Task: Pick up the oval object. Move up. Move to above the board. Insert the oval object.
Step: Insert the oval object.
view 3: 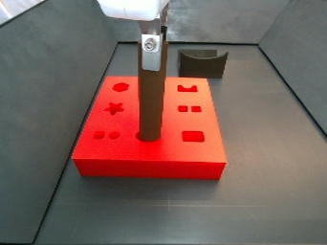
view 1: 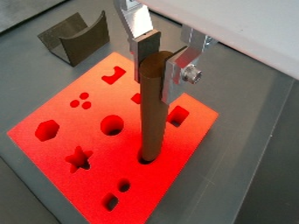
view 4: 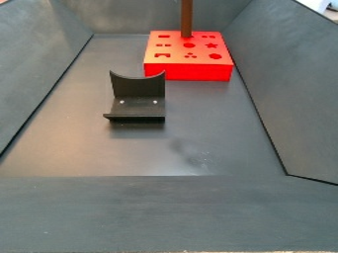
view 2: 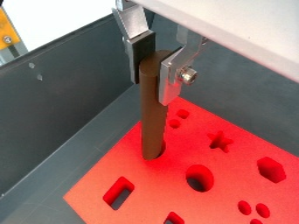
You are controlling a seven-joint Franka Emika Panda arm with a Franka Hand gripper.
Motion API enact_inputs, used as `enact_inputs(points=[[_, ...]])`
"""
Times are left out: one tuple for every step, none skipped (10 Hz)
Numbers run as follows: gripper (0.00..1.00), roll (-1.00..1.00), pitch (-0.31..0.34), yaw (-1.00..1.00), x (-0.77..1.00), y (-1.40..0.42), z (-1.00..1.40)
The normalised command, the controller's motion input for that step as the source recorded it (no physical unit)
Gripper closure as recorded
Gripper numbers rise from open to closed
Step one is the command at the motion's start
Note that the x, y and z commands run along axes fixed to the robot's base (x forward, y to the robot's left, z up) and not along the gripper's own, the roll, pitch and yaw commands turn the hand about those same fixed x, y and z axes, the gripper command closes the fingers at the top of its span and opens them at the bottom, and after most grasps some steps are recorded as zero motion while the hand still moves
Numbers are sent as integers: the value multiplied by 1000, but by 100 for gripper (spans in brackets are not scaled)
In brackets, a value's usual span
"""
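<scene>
The oval object [view 1: 152, 114] is a tall brown peg. It stands upright with its lower end in a hole of the red board [view 1: 59, 109]. My gripper [view 1: 152, 63] is shut on the peg's top end, one silver finger on each side. Both wrist views show this; in the other one the peg [view 2: 152, 114] rises from the board [view 2: 152, 188] between the fingers of the gripper [view 2: 156, 66]. In a side view the gripper [view 3: 151, 53] holds the peg [view 3: 149, 100] over the board's middle [view 3: 153, 165]. In the far side view the peg [view 4: 187, 15] stands on the board [view 4: 211, 71].
The dark fixture [view 3: 202, 62] stands on the floor beside the board, apart from it; it also shows in a side view [view 4: 134, 99] and in a wrist view [view 1: 73, 39]. Grey bin walls [view 2: 59, 105] enclose the floor. The board has other cutouts around the peg.
</scene>
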Motion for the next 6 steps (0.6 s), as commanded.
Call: enact_inputs(points=[[100,11,0,0,-91,0,-117],[100,4,0,0,-83,0,-80],[100,0,0,0,-51,0,-60],[100,3,0,0,-83,0,-91],[100,0,0,0,-69,0,-97],[100,0,0,0,-106,0,-91]])
